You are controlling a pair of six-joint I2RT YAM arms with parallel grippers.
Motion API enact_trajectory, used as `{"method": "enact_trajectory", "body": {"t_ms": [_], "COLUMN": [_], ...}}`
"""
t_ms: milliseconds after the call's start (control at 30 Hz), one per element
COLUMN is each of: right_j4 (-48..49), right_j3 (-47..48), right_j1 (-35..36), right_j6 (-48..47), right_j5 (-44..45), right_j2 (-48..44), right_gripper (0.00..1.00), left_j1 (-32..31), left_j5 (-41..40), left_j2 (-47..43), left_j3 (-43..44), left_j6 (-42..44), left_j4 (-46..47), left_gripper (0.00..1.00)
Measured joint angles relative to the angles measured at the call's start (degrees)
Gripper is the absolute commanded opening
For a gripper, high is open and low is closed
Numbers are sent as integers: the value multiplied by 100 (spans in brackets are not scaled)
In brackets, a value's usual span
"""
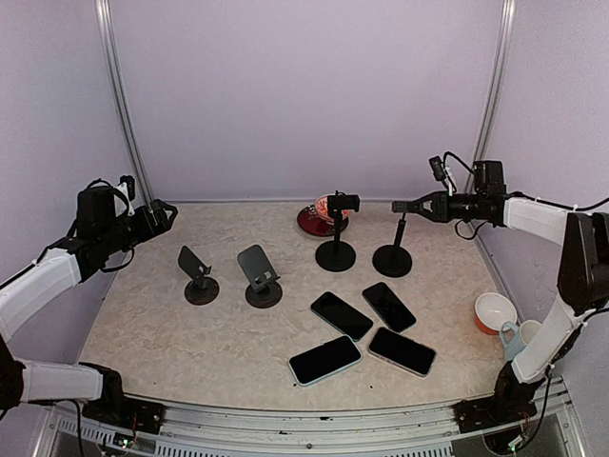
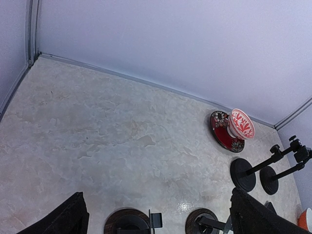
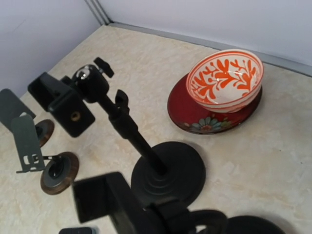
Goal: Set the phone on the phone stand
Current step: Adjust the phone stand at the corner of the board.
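Black phones lie flat, well apart from jaws; left jaws spread; right jaws by stand head, state unclear.

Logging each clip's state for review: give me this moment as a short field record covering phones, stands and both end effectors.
phones: four, all flat on the table, none on a stand
stands: four, all empty
left end effector: open, empty, raised at left
right end effector: by the top of the rightmost stand; grip unclear
task status: no phone placed yet
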Motion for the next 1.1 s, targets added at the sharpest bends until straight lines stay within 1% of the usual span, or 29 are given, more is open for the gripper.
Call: {"method": "enact_trajectory", "body": {"t_ms": [67, 100, 200, 233, 300, 367, 500, 700, 900, 1100], "right_j4": [-118, -166, -229, -254, -273, -284, -302, -472, -813, -1244], "right_j3": [125, 162, 256, 286, 304, 306, 267, 160, -151, -632], "right_j1": [-68, -79, -92, -92, -96, -96, -92, 70, 684, 1375], "right_j6": [-136, -186, -348, -396, -461, -466, -409, -219, -114, 46], "right_j5": [-177, -236, -350, -361, -376, -321, -11, 1058, 2124, 2865], "right_j2": [103, 133, 201, 208, 208, 199, 37, -809, -1821, -2236], "right_gripper": [29, 34, 56, 61, 70, 76, 81, 87, 91, 95], "left_j1": [0, 0, 0, 0, 0, 0, 0, 0, 2, 2], "left_j5": [0, 0, 0, 0, 0, 0, 0, -2, -2, -11], "left_j2": [4, 9, 17, 17, 20, 20, 22, 22, 22, 17], "left_j3": [0, 0, 0, 0, 0, 0, 0, 0, 0, 0], "left_j6": [-2, -2, -2, -2, -2, -2, -2, -4, -2, -2], "left_j4": [0, 0, 0, 0, 0, 0, 0, 0, -2, -2], "left_gripper": [99, 99, 99, 99, 99, 99, 99, 99, 99, 99]}}
